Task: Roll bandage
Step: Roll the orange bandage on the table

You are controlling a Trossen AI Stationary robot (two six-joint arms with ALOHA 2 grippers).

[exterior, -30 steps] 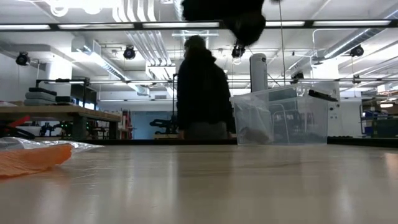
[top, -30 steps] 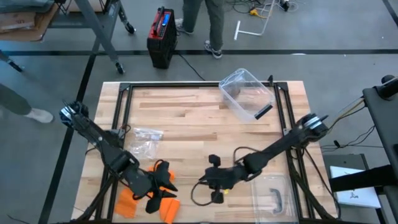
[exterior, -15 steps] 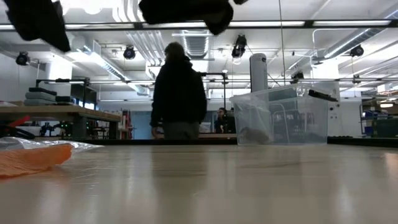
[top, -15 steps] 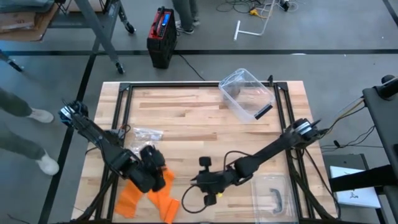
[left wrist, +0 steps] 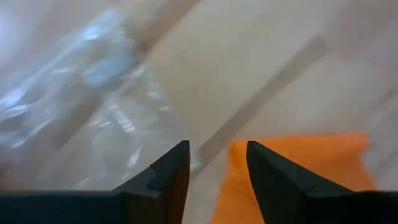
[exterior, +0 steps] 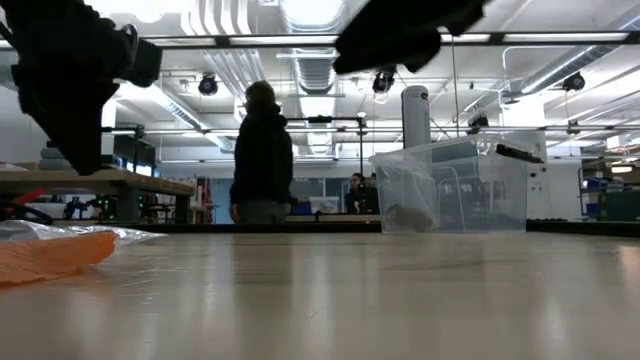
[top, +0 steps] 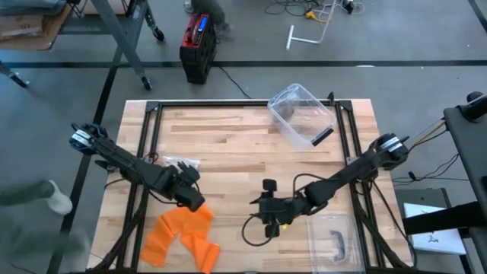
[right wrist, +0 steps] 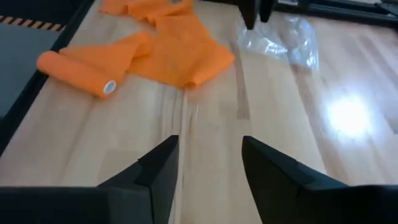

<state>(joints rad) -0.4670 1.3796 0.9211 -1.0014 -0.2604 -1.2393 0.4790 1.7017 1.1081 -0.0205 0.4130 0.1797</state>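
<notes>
Lying loose near the tabletop's front-left corner, bandage (top: 183,236) is partly unrolled; soft, light, floppy, likely bunches, so take it at the rolled end. Left gripper (top: 190,199) hovers beside it, right gripper (top: 268,215) mid-front; both jaws parted, empty.

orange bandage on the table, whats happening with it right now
Nothing is gripping it at this moment. The orange bandage lies loose and partly unrolled near the table's front left corner, with one end rolled into a tube. The left gripper hangs just above it, fingers apart and empty, next to a crumpled clear plastic wrapper. The right gripper is near the front middle of the table, also open and empty, facing the bandage. A clear plastic bin sits at the far side.
</notes>
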